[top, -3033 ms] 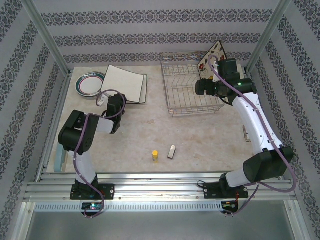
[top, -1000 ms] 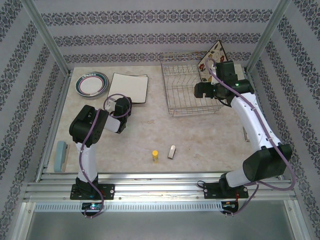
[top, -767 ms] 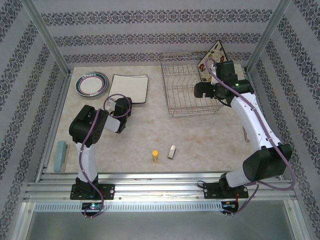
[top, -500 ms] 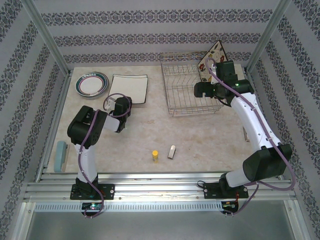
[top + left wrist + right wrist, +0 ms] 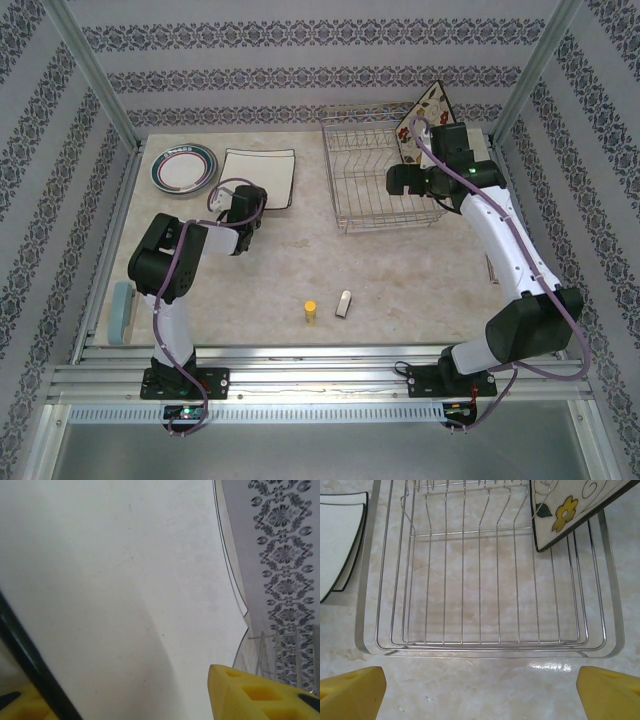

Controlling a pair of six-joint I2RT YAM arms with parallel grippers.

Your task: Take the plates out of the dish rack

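Observation:
The silver wire dish rack [image 5: 385,185] stands at the back right, and a square cream plate with flowers [image 5: 425,118] leans in its far right corner. That plate [image 5: 570,507] and the rack [image 5: 485,590] fill the right wrist view. My right gripper [image 5: 397,180] hovers over the rack; it [image 5: 480,700] is open and holds nothing. A square white plate with a dark rim [image 5: 261,177] lies flat at the back left, beside a round ringed plate [image 5: 183,167]. My left gripper [image 5: 243,203] is at the square plate's near edge. Its yellow fingertips [image 5: 260,695] stand apart on either side of the plate's dark rim.
A small yellow bottle [image 5: 311,311] and a silver piece [image 5: 344,303] lie on the marble table in front of the middle. A teal block [image 5: 122,310] rests by the left rail. Patterned walls and metal posts close in the sides and back.
The square white plate came down from a raised tilt to lie flat. My left gripper edged toward it and its jaws came apart. The right arm has barely moved.

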